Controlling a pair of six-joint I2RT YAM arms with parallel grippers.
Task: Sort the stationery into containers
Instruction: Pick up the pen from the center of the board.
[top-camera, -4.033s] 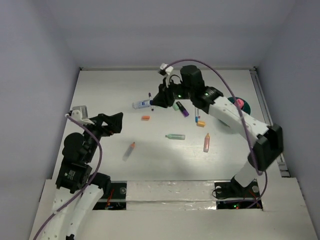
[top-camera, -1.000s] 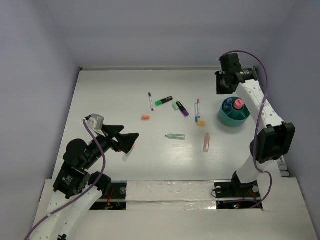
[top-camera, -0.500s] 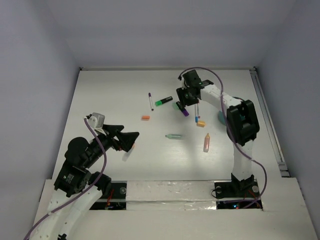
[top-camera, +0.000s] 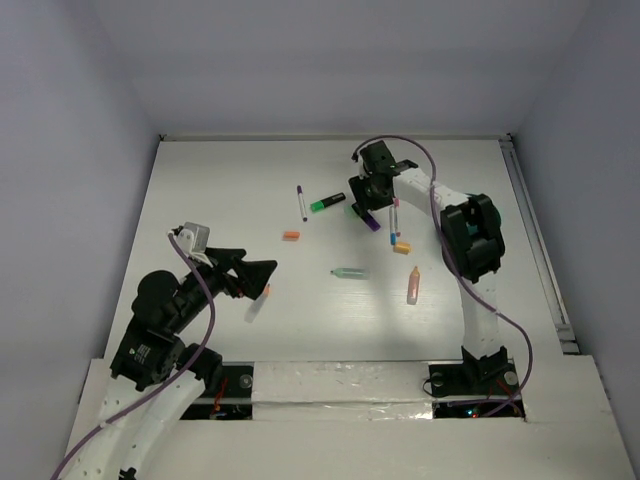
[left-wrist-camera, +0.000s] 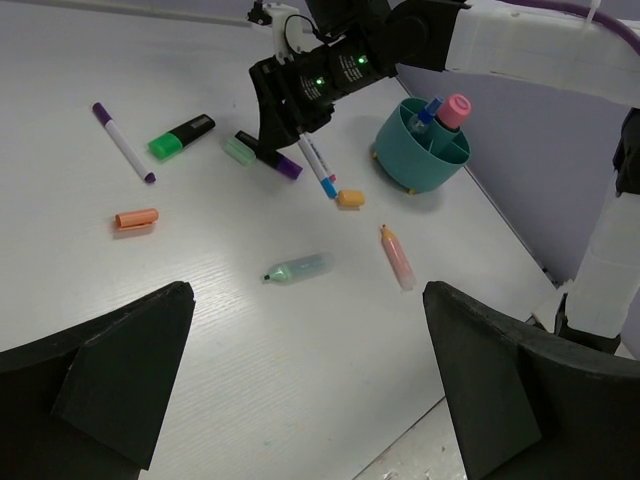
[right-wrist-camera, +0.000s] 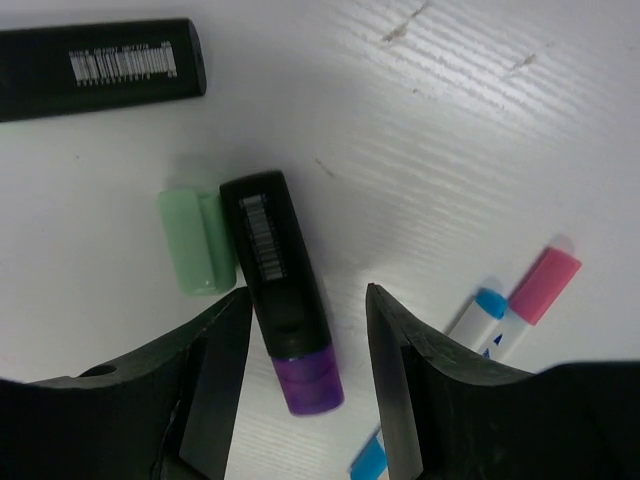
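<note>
Purple-capped marker (right-wrist-camera: 275, 270), green cap (right-wrist-camera: 195, 242) just beside, lies between right tool's (right-wrist-camera: 305, 310) parted fingers (left tool (left-wrist-camera: 305, 300) gapes wide).

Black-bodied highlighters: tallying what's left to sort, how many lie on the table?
2: the green-capped highlighter lies beside the right gripper; the purple-capped highlighter between its open fingers. The arm may hide others.

A black marker (right-wrist-camera: 272, 260) with purple end, a pale-green cap (right-wrist-camera: 195, 240), a teal tub (left-wrist-camera: 400, 150).
</note>
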